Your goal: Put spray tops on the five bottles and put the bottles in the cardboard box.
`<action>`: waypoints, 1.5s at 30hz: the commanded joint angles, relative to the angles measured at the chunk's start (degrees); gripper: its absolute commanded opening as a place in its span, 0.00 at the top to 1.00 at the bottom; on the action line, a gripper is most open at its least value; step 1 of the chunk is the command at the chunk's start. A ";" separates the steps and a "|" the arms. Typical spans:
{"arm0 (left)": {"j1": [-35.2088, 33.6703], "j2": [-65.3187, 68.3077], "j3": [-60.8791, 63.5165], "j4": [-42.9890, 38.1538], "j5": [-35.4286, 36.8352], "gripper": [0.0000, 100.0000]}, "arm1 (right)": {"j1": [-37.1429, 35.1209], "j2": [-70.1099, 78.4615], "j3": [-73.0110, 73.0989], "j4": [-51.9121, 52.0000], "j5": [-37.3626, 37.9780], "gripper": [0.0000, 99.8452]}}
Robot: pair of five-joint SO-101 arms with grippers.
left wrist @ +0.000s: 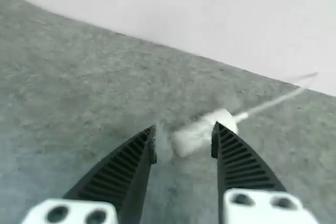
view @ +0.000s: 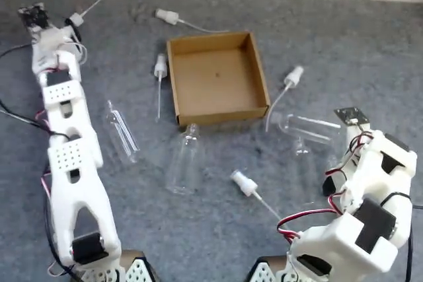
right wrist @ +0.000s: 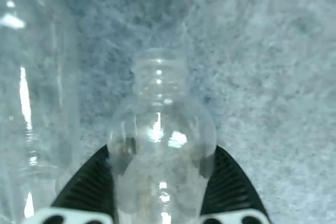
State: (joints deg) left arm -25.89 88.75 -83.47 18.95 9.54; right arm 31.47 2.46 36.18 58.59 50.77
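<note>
Spray top (left wrist: 202, 129) lies far left on the grey table (view: 344, 44), between the parted fingers of the left gripper (left wrist: 184, 128), apparently lined up for a pinch. Mid-table, the cardboard box (view: 221, 118) holds nothing. Rightward, the right gripper (right wrist: 163, 153) clamps a clear bottle (right wrist: 160, 119) by its body, leaving the neck free for capping.
</note>
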 commanded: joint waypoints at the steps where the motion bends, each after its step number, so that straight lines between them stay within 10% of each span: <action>1: 1.80 0.92 -9.63 7.82 0.62 0.90 | 0.40 0.13 -0.66 -2.51 0.53 1.00; 20: 0.40 -32.13 -11.91 82.46 -15.21 0.94 | -1.54 -0.40 -0.75 -2.51 -5.36 1.00; 29: -2.59 -44.00 -2.24 84.22 -13.27 0.99 | -1.63 -0.40 -1.27 -6.37 -11.60 1.00; 45: 9.80 -99.47 63.96 79.65 -13.63 0.98 | -5.93 -13.32 -0.75 -6.81 -17.85 1.00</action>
State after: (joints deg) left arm -20.97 7.34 -34.59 102.55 -4.26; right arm 28.22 -3.60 36.35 53.23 35.30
